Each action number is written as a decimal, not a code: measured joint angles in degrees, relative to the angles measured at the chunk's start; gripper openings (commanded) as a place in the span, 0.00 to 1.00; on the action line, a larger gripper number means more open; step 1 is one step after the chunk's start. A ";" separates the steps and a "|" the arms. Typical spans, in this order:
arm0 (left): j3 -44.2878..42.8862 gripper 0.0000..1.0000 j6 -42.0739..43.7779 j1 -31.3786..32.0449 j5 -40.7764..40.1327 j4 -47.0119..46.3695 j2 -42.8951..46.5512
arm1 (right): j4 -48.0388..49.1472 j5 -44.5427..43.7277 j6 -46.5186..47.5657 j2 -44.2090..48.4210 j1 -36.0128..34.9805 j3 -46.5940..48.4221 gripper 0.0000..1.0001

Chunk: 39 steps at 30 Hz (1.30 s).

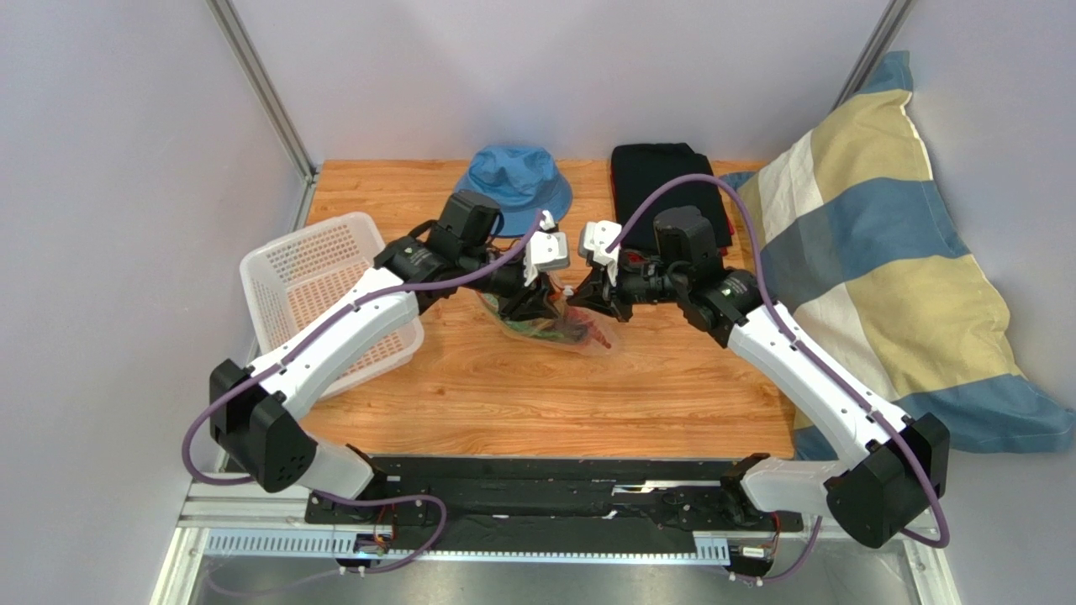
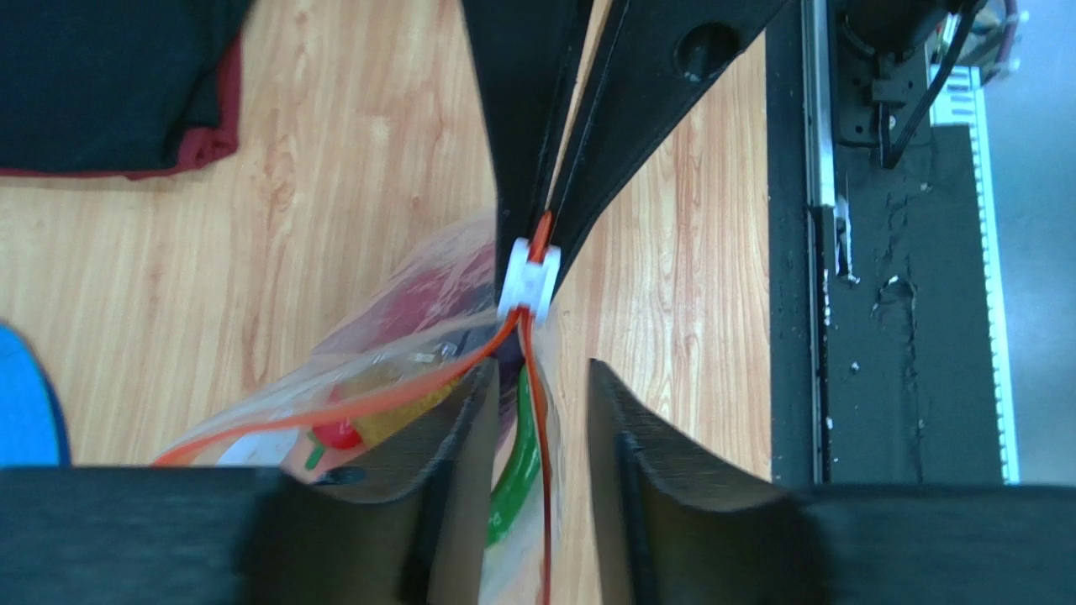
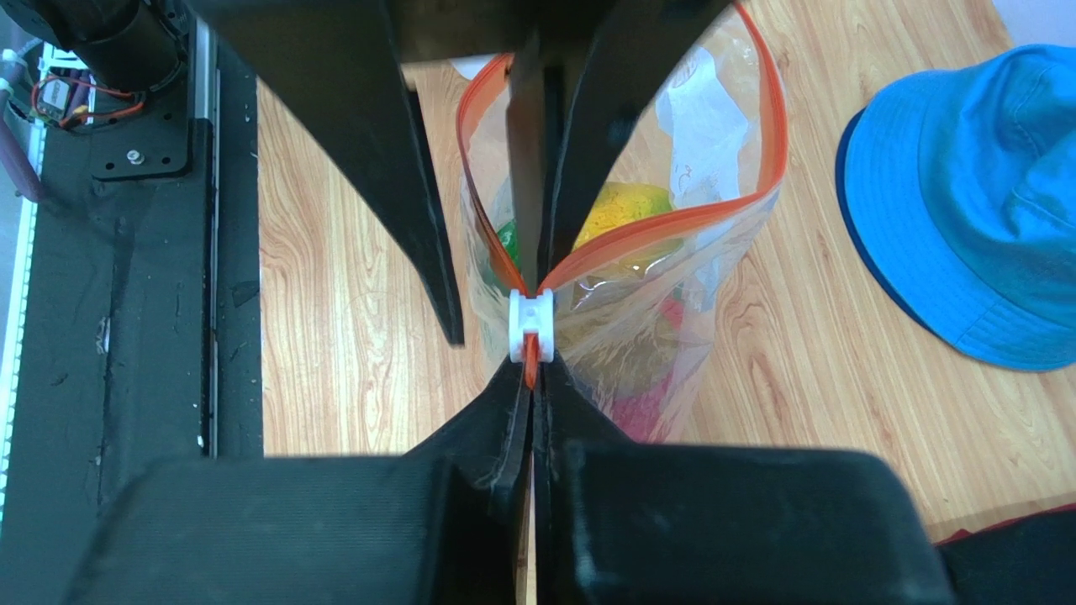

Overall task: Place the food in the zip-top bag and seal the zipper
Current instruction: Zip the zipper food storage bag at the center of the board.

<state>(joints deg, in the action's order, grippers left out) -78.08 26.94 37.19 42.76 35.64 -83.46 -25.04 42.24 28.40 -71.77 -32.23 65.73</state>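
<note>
The zip-top bag (image 1: 562, 333) is held up by its top edge over mid-table with the food inside: a green chili (image 2: 518, 466), a red piece (image 2: 335, 435) and a yellow piece (image 3: 625, 208). Its mouth stands open, and the orange-red zipper (image 3: 657, 230) spreads into a loop. My right gripper (image 3: 531, 378) is shut on the end of the strip, just behind the white slider (image 3: 531, 323). My left gripper (image 2: 537, 378) is open, its fingers astride one side of the strip (image 2: 546, 479) close to the slider (image 2: 528, 280). The two grippers face each other over the bag, left gripper (image 1: 546, 296) and right gripper (image 1: 584, 303).
A white mesh basket (image 1: 322, 296) stands at the left. A blue hat (image 1: 515, 183) and a folded black cloth (image 1: 663, 177) lie at the back. A striped pillow (image 1: 884, 252) fills the right side. A black rail (image 1: 556, 485) runs along the near edge.
</note>
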 measured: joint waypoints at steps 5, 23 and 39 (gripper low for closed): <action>-1.40 0.45 0.33 -0.90 0.00 -0.35 4.90 | -0.52 0.02 1.05 1.40 0.00 -0.76 0.00; -7.10 0.40 6.08 2.62 1.77 -0.96 -0.09 | -0.83 -0.17 1.42 3.74 0.00 -1.25 0.00; -8.44 0.16 11.69 2.29 1.31 1.46 -1.75 | -0.87 -0.72 1.22 5.97 2.45 -2.25 0.00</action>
<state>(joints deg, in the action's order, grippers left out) -86.52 38.63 39.48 44.07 37.10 -85.21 -25.91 41.52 29.63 -65.80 -29.78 63.48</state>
